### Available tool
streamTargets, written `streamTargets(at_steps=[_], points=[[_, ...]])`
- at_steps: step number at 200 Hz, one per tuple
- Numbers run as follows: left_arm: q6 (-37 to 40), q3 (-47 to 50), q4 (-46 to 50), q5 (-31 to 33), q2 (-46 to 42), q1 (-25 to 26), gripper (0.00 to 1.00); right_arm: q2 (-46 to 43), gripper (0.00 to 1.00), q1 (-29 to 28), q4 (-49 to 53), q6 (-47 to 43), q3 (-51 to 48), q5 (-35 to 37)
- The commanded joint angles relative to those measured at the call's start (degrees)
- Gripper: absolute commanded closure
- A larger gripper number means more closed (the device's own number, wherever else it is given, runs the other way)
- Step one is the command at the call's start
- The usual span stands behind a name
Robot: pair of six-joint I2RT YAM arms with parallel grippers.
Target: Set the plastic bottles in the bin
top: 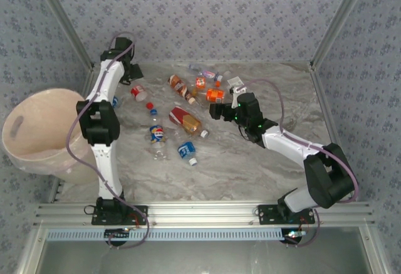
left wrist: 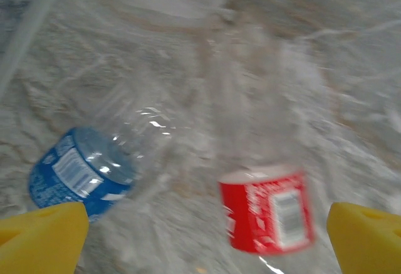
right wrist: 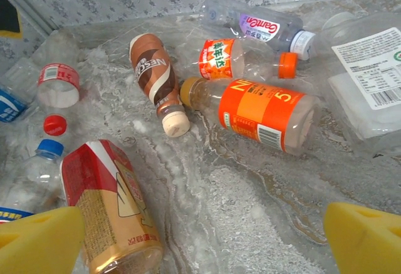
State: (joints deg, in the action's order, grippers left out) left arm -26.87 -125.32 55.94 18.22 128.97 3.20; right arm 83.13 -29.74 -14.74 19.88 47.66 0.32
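Note:
Several plastic bottles lie scattered across the marble table. My left gripper [left wrist: 207, 236] is open and hovers over a red-labelled bottle [left wrist: 269, 208] and a blue-labelled one [left wrist: 78, 170]; this view is blurred. From above, that gripper [top: 133, 72] is at the far left, just behind the red-labelled bottle [top: 138, 92]. My right gripper [right wrist: 203, 236] is open over bare table. An orange-labelled bottle [right wrist: 263, 114] and a brown bottle [right wrist: 156, 79] lie ahead of it, and a red-and-gold bottle [right wrist: 109, 208] lies by its left finger. The bin [top: 37, 136] stands off the table's left edge.
A Pepsi bottle [top: 156, 135] and a blue-labelled bottle [top: 187, 151] lie nearer the arm bases. A clear container with a white label [right wrist: 369, 73] sits at the right, near a clear bottle with a purple logo [right wrist: 257, 23]. A loose red cap [right wrist: 55, 125] rests on the table. Patterned walls enclose the back.

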Motion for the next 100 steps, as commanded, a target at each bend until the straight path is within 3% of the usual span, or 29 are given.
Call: streamTargets(at_steps=[1, 23, 66, 100], points=[[-0.7, -4.9, 6.6, 3.2, 2.2, -1.2, 0.02, -0.4, 0.00, 1.0, -0.4, -1.9, -0.6, 1.6], [-1.8, -4.6, 3.0, -0.9, 4.7, -4.4, 0.02, -0.5, 0.00, 1.9, 0.0, -3.4, -1.1, 2.0], [-1.5, -3.6, -3.8, -16.9, 8.1, -8.5, 0.02, -1.8, 0.00, 5.1, 2.4, -6.2, -1.2, 3.2], [-3.3, -3.7, -4.7, -22.3, 9.0, -8.5, 0.02, -2.5, 0.00, 7.3, 2.8, -5.6, -2.3, 3.9]])
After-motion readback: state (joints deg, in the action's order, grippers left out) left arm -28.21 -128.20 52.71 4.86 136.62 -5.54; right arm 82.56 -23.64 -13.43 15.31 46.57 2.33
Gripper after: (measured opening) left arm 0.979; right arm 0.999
